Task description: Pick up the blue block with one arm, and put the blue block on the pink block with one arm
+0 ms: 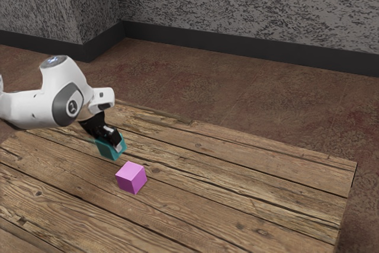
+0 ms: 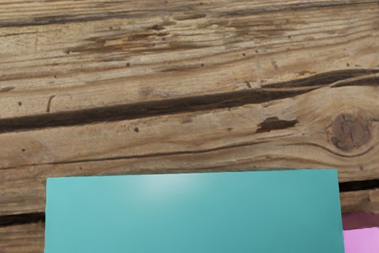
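Observation:
The blue block [image 1: 110, 148] is teal and hangs a little above the wooden table [image 1: 249, 182], held between the black fingers of my gripper [image 1: 112, 141], which is shut on it. The pink block [image 1: 131, 177] rests on the table just below it and toward the exterior view's right. In the wrist view the blue block [image 2: 192, 211] lies broad right under my hand, and a corner of the pink block [image 2: 361, 235] peeks out beside it.
The table's planks stretch wide toward the exterior view's right, ending at an edge [image 1: 349, 205] above the brown floor [image 1: 249, 87]. A grey speckled wall with a dark baseboard [image 1: 237, 42] stands behind.

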Controlling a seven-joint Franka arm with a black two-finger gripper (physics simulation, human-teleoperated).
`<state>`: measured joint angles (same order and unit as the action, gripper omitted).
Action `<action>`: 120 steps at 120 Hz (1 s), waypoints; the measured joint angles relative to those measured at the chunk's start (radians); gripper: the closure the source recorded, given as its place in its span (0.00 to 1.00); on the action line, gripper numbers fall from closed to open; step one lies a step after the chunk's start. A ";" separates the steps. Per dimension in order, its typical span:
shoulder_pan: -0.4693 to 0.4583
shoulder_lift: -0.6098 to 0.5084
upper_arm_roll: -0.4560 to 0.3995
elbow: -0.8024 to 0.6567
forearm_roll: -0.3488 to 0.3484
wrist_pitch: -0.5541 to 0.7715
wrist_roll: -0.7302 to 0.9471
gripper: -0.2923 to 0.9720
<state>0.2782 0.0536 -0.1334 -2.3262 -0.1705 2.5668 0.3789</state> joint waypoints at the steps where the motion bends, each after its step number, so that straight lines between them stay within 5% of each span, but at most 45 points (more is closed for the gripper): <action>1: -0.002 0.002 -0.002 0.000 0.001 0.000 -0.002 0.51; 120: -0.084 -0.075 -0.023 -0.085 0.012 0.016 -0.231 0.51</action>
<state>0.1943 -0.0213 -0.1559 -2.4111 -0.1582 2.5826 0.1476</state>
